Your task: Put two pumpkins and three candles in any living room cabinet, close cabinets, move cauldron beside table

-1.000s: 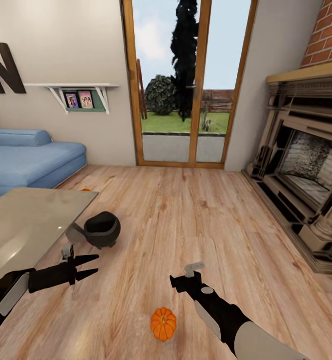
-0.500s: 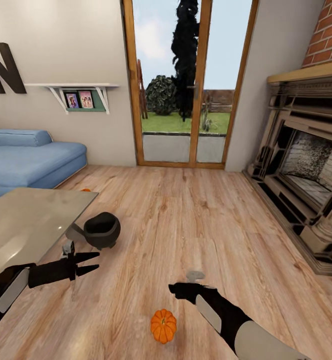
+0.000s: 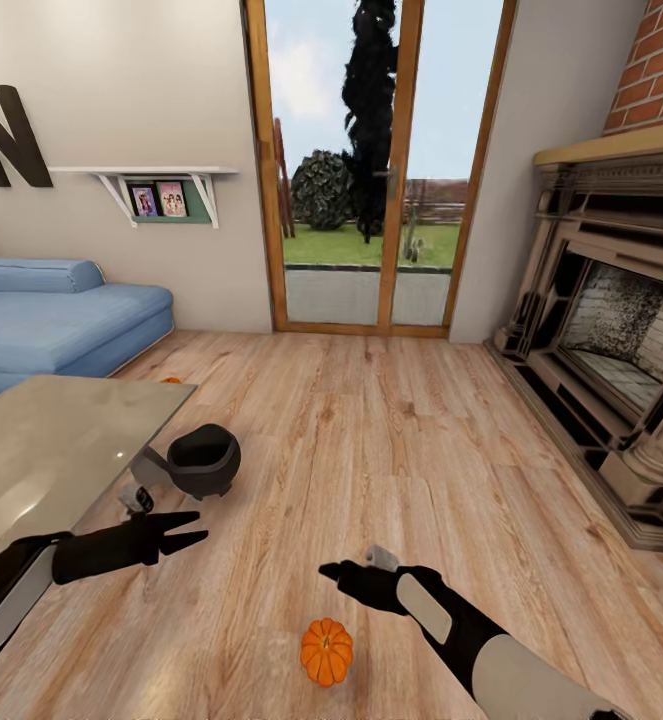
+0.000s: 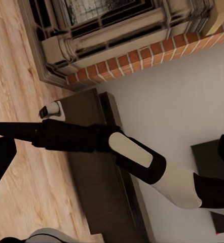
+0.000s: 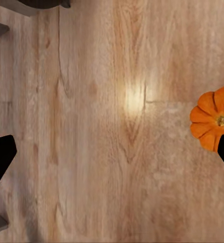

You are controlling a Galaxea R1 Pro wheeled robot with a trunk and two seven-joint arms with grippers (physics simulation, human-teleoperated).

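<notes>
My right gripper (image 3: 329, 572) hangs just above and beyond the pumpkin (image 3: 326, 650), angled down toward the floor (image 3: 391, 440), prob. to line up a grab. Fingers spread wide, holding nothing, pumpkin near one tip. Left gripper (image 3: 191, 529) also spread, empty, near the cauldron (image 3: 203, 459) by the table (image 3: 51, 450).

Orange pumpkin (image 3: 326, 651) upright on floor

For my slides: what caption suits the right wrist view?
Open right hand above wooden floor, pumpkin off to one side.
</notes>
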